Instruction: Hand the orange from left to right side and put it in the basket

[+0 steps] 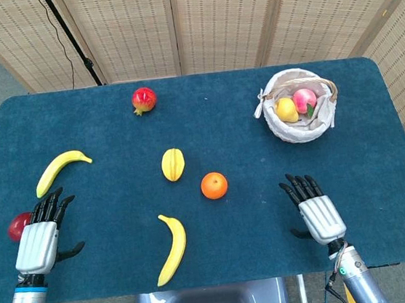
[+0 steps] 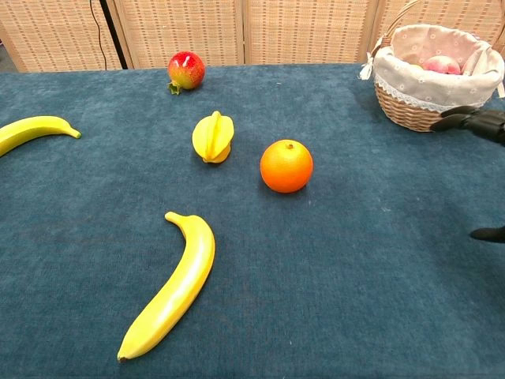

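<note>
The round orange (image 1: 214, 185) is sitting untouched on the dark blue tablecloth (image 1: 96, 120), to the right of a yellow starfruit (image 1: 173, 163) and a long yellow banana (image 1: 171, 248). The white-lined wicker basket (image 1: 282, 131) — holding a yellow fruit (image 1: 286, 110) and a pink one (image 1: 304, 100) — is lying toward the far right. The left hand (image 1: 40, 239) and right hand (image 1: 314, 208) are hovering near the front edge, fingers spread, holding nothing.
</note>
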